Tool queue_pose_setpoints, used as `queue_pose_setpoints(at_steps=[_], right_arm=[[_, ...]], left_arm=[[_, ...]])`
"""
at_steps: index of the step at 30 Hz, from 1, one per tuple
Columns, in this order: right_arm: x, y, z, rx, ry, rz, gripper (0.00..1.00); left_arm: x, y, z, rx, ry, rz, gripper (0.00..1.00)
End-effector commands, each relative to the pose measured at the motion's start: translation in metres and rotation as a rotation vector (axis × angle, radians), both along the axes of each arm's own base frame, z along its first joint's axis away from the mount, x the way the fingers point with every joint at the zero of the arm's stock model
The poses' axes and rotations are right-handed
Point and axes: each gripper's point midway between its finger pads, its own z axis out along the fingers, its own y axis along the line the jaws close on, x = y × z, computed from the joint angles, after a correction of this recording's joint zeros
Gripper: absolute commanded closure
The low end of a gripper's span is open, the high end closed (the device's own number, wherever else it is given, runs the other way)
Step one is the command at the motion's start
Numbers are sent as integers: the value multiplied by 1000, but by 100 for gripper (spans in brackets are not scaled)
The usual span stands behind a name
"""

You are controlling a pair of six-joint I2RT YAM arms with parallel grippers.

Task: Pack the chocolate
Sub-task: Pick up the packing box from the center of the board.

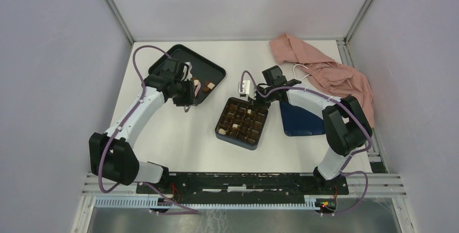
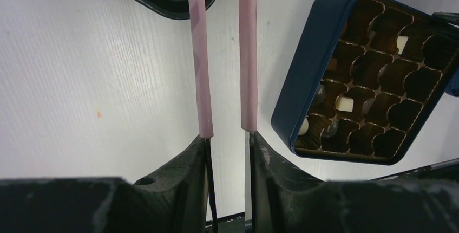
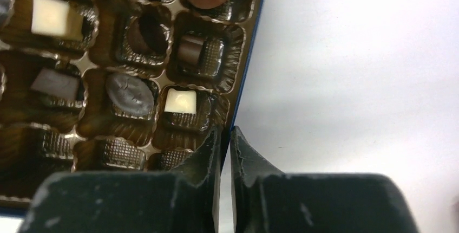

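The black tray (image 1: 184, 59) sits left of the blue box (image 2: 306, 81), whose rim the right gripper (image 3: 226, 135) pinches, jaws nearly closed. The left gripper (image 2: 223, 54) is nearer the tray's loose chocolate (image 1: 210, 85), holding pink tongs (image 2: 197, 54) narrowly apart (tips hidden; load untellable).

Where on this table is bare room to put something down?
Bare: between the dark blue square gridded box and the black base rail; between the black rectangular tray and the crumpled pink cloth. Crowded: the right side, around the dark blue lid.
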Motion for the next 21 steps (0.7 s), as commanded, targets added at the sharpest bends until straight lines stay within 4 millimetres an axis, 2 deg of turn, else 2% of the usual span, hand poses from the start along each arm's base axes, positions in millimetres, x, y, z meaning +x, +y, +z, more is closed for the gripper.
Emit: queue_pose_setpoints(at_steps=[1, 5, 11, 13, 21], right_arm=[[11, 5, 20, 41, -60, -45, 93], [17, 6, 37, 67, -98, -72, 100], [32, 7, 90, 125, -239, -110, 100], [34, 6, 102, 132, -279, -124, 100], [36, -2, 127, 122, -378, -166, 100]], left_arm=[[3, -2, 17, -31, -76, -15, 63], [2, -2, 20, -36, -86, -16, 63], [1, -4, 26, -54, -128, -30, 64], [1, -3, 27, -53, -144, -34, 65], [3, -1, 31, -46, -189, -39, 65]])
